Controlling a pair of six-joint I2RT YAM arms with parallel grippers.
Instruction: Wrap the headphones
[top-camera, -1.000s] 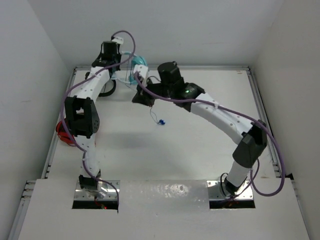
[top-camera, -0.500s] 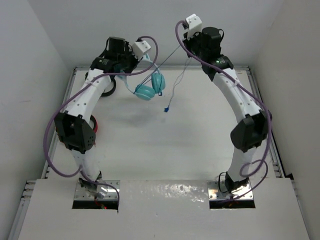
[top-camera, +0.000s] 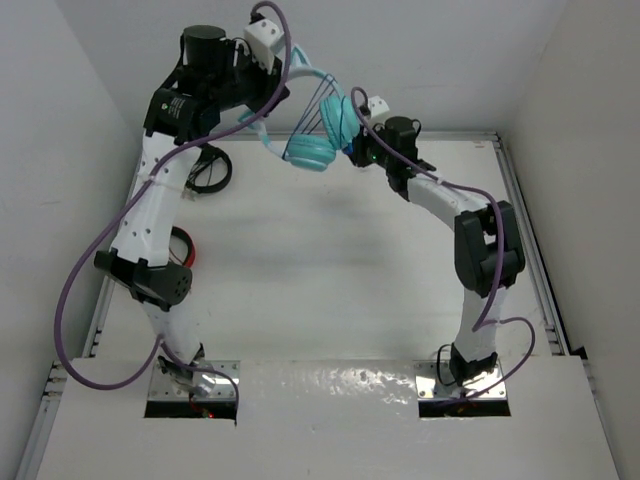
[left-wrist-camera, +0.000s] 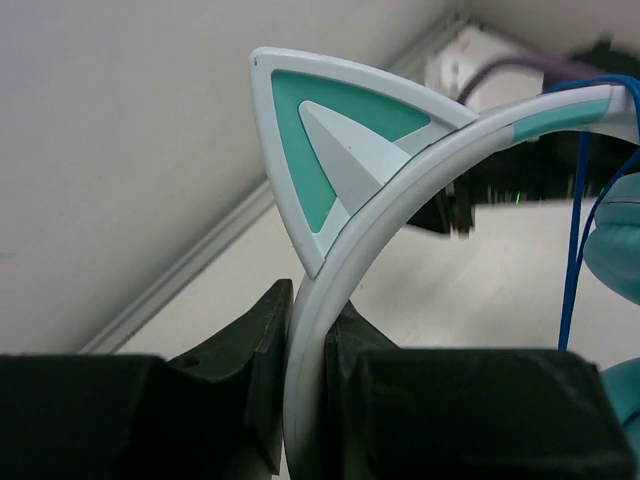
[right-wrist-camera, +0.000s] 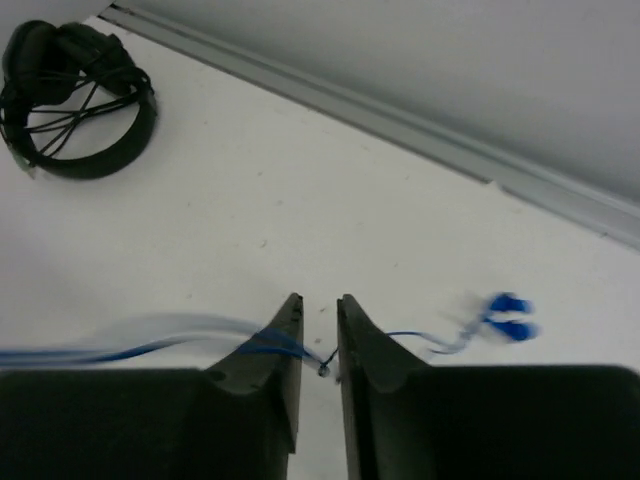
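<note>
**Cat-ear headset held aloft at the back of the table**

The headphones (top-camera: 318, 140) hang in the upper middle of the top view, lifted off the table (top-camera: 330, 270) near its far edge. The left gripper (left-wrist-camera: 310, 350) has its two dark fingers clamped on the pale blue headband (left-wrist-camera: 400, 190), just below a triangular cat ear with a teal inset and a grey centre. The band arcs away to the upper right of the left wrist view, where it turns teal. The round teal cups dangle below it, side by side, with thin blue strands of cable (left-wrist-camera: 572, 250) running down past them.

The right gripper (right-wrist-camera: 318, 310) sits close beside the cups. Its jaws stand a narrow gap apart (wider than the cable), and the cable runs through that gap. The blue plug (right-wrist-camera: 505, 315) is smeared by blur at the right of that view.

The black headphones (right-wrist-camera: 75, 100) lie on the table at upper left, and a red coil (top-camera: 185, 245) shows beside the left arm
</note>
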